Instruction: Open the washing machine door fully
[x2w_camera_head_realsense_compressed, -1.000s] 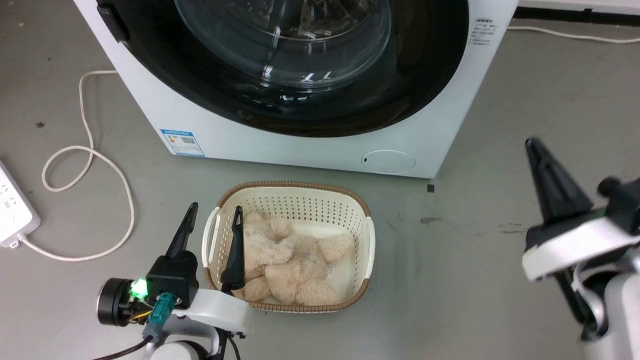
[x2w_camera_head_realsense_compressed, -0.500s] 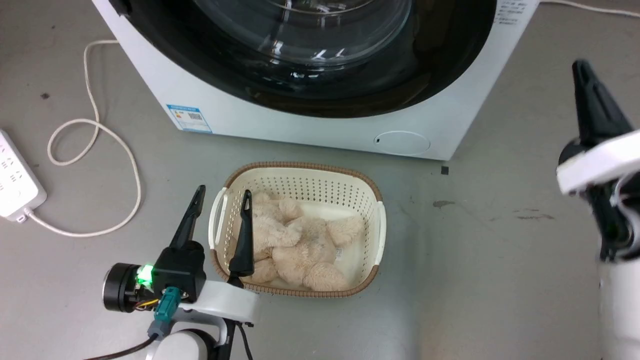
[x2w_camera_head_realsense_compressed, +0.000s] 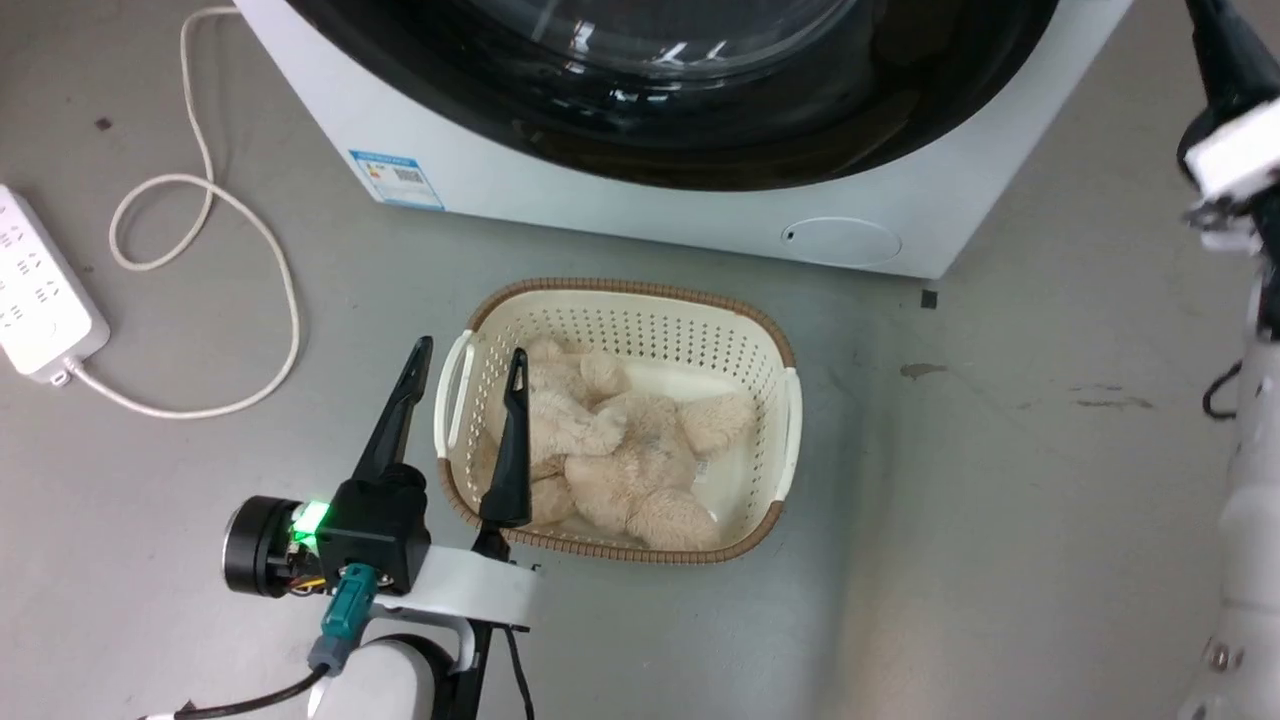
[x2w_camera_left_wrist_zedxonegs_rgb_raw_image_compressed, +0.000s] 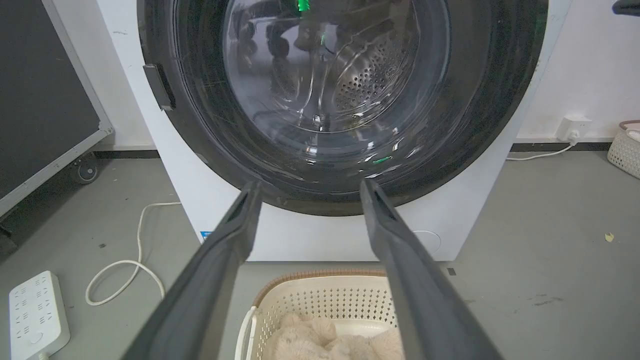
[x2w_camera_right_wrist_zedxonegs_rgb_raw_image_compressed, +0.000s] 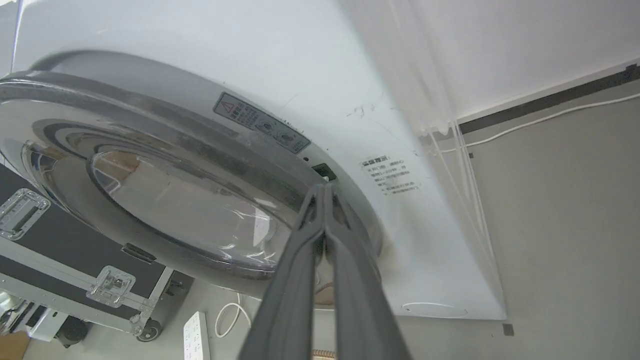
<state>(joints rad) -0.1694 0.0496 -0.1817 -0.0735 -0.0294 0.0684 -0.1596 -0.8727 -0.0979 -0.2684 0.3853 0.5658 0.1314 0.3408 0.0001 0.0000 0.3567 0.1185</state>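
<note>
Washing machine door (x2w_camera_left_wrist_zedxonegs_rgb_raw_image_compressed: 492, 100): glossy black disc with a clear glass bowl at its centre, spanning most of the machine's white front. Stands ajar, its right side off that front, in the right wrist view.
Right gripper (x2w_camera_right_wrist_zedxonegs_rgb_raw_image_compressed: 324, 189): fingers pressed together tip to tip, nothing seen between them. Tips sit at the door's outer rim, just under a small dark opening in the white front. Contact with the rim: cannot tell.
Left gripper (x2w_camera_head_realsense_compressed: 470, 350): fingers spread wide, holding nothing. Hovers low over the basket's left end, one finger outside the handle, the other above the plush. Aimed at the door's lower arc, well apart from it.
Laundry basket (x2w_camera_head_realsense_compressed: 640, 292): cream, perforated, brown rim. On the grey floor just before the machine.
Plush toy (x2w_camera_head_realsense_compressed: 620, 460): beige, lying inside the basket.
Round white flap (x2w_camera_head_realsense_compressed: 840, 241): low on the machine front, right side.
Blue label (x2w_camera_head_realsense_compressed: 397, 178): low on the front, left side.
Power strip (x2w_camera_head_realsense_compressed: 45, 295): white, on the floor at far left. White cord (x2w_camera_head_realsense_compressed: 205, 215) loops beside it.
Flight case (x2w_camera_right_wrist_zedxonegs_rgb_raw_image_compressed: 60, 260): black, metal latches, on castors, beside the machine.
</note>
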